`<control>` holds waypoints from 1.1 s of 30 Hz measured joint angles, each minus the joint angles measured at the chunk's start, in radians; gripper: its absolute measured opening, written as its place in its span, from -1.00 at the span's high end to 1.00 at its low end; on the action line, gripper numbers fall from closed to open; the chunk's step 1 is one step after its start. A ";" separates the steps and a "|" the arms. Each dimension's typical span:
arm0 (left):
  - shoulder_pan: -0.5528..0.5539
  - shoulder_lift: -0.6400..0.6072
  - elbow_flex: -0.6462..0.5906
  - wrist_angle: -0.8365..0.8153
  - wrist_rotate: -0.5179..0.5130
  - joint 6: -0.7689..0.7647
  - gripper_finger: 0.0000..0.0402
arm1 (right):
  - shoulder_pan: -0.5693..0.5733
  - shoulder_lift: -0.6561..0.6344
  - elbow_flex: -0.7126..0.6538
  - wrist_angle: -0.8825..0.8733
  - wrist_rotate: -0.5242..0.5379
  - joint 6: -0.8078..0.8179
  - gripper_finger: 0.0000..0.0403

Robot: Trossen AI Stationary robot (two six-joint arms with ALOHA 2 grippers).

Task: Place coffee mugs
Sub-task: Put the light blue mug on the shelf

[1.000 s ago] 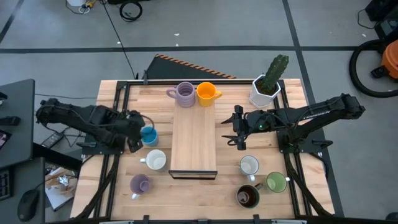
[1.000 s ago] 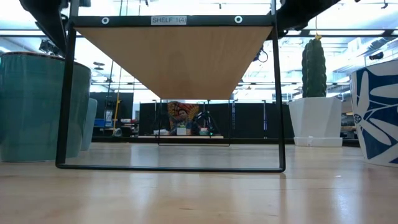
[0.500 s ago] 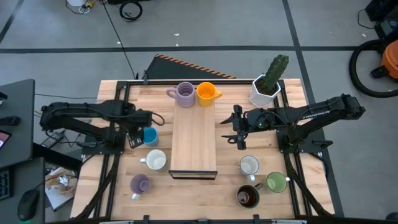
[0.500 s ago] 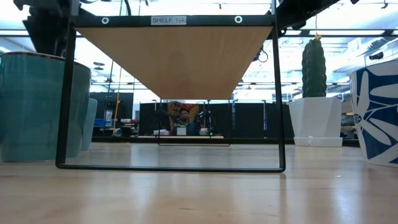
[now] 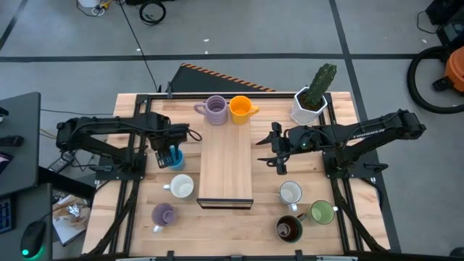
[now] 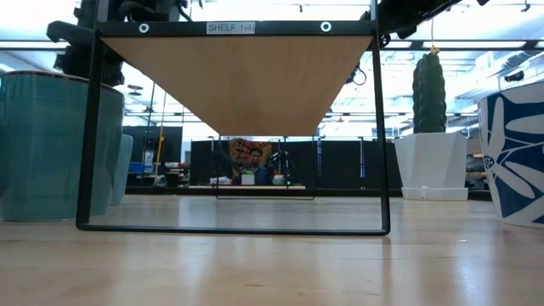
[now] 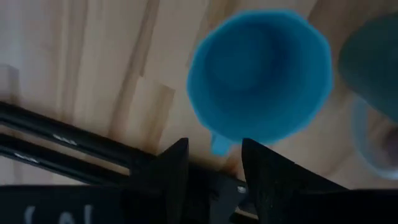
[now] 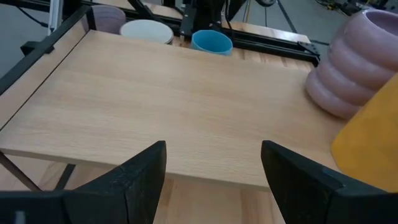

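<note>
The blue mug stands on the table left of the wooden shelf. My left gripper hangs over it, pointing down and open. In the left wrist view the mug's handle lies between the two fingers with a gap on each side. My right gripper hovers open at the shelf's right edge. A lilac mug and the orange mug stand at the shelf's far end. A white mug and the second lilac mug stand near left. A white, a green and a dark brown mug stand near right.
A white pot with a green cactus stands at the far right corner, just beyond my right arm. The shelf's black frame raises its board above the table. Bare table shows right of the shelf, between my right gripper and the white mug.
My left gripper has moved toward the table's right, from beside the blue mug to over it, and has tipped to point down at it. The mugs have stayed where they were.
</note>
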 joint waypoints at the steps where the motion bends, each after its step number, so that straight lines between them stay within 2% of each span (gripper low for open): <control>1: 0.000 0.000 0.000 0.009 -0.015 0.012 0.23 | 0.000 0.000 0.000 0.002 -0.001 0.003 -0.33; 5: -0.003 -0.014 0.000 0.084 -0.042 0.077 0.23 | 0.000 0.000 0.000 0.027 -0.026 0.012 -0.33; 13: 0.003 -0.079 -0.001 0.109 -0.047 0.119 0.23 | 0.000 0.000 0.000 0.030 -0.035 0.023 -0.33; 19: 0.003 -0.173 -0.001 0.137 -0.012 0.082 0.23 | 0.000 0.000 0.000 0.030 -0.040 0.024 -0.33; 26: 0.003 -0.199 -0.002 0.069 0.040 0.005 0.23 | 0.000 0.000 0.000 0.038 -0.040 0.028 -0.33; 28: 0.003 -0.201 -0.027 0.073 0.069 -0.006 0.23 | 0.000 0.000 0.000 0.038 -0.041 0.036 -0.33; 33: -0.008 -0.216 -0.179 0.104 0.136 -0.012 0.23 | 0.000 0.000 0.000 0.037 -0.041 0.038 -0.33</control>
